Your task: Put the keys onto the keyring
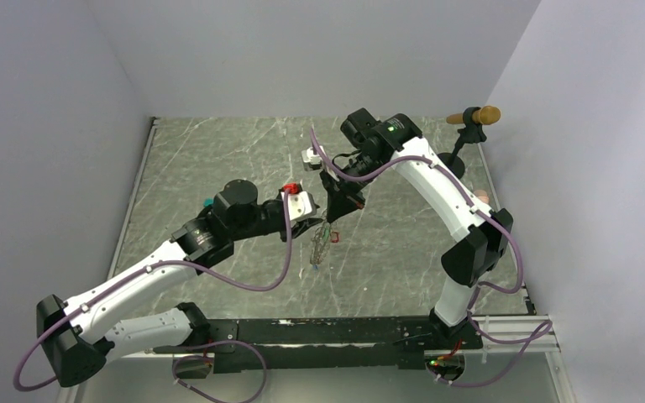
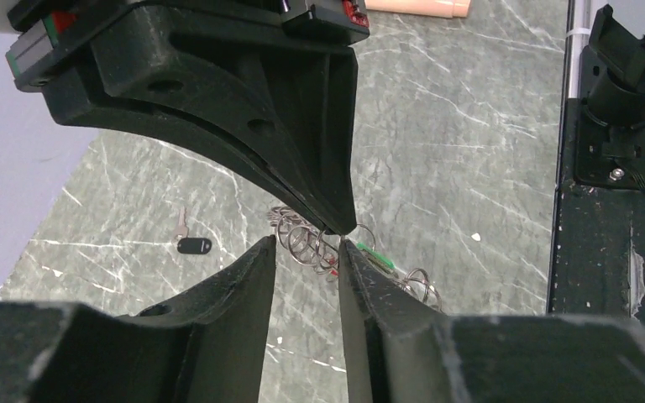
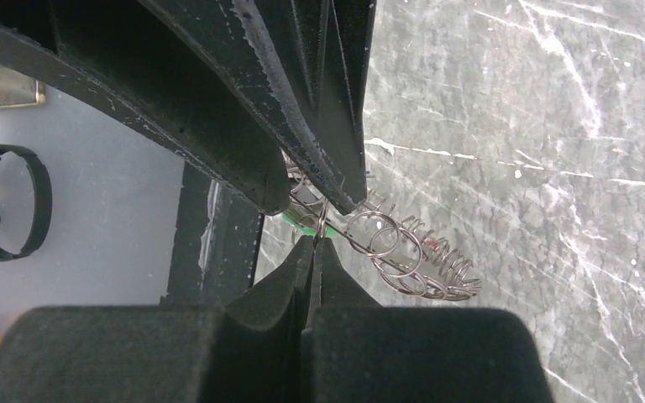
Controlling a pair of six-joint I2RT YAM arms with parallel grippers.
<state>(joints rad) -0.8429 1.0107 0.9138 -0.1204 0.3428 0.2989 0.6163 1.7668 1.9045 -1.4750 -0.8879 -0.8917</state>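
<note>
Over the counter (image 1: 218,159), your right pincer (image 3: 315,239) is clamped shut on the keyring (image 3: 403,260), dangling it off the surface so its loops hang free. Your left pincer (image 2: 306,248) stands parted, loops just beyond its tips. A green tag (image 2: 376,254), likely a key, shows just right of them.

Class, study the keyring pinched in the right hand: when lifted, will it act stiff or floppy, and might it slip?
Probably floppy: the keyring is many loose linked rings trailing from the right hand. It is likely to swing, since only one thin wire looks pinched. It may also slip, being smooth shiny metal.
</note>
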